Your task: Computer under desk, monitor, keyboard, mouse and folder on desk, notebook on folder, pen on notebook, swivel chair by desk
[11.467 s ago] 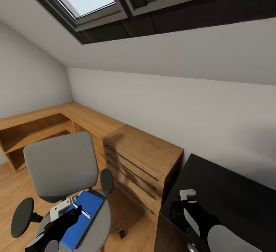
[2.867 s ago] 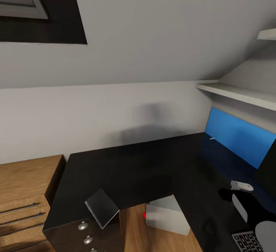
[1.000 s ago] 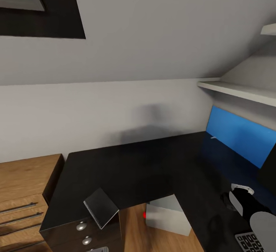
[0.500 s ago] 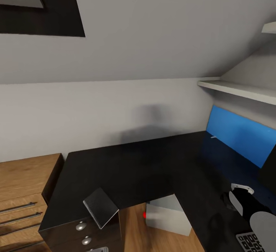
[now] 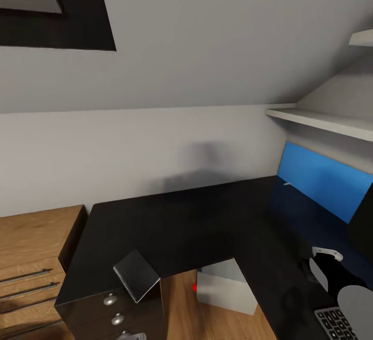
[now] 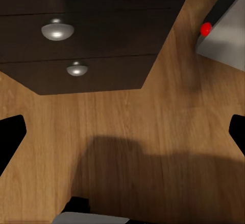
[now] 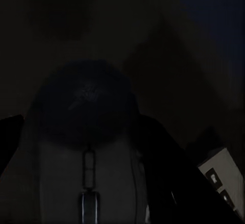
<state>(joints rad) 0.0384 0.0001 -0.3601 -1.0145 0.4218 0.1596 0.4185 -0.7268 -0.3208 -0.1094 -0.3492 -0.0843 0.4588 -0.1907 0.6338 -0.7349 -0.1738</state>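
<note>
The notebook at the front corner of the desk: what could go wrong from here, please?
1. The notebook seems tilted, with one corner past the front edge of the desk. A small bump could make it slide off.
2. The left pincer is open and low, near the drawer knobs, apparently under that corner. Raising it straight up might strike the desk edge or the notebook.
</note>
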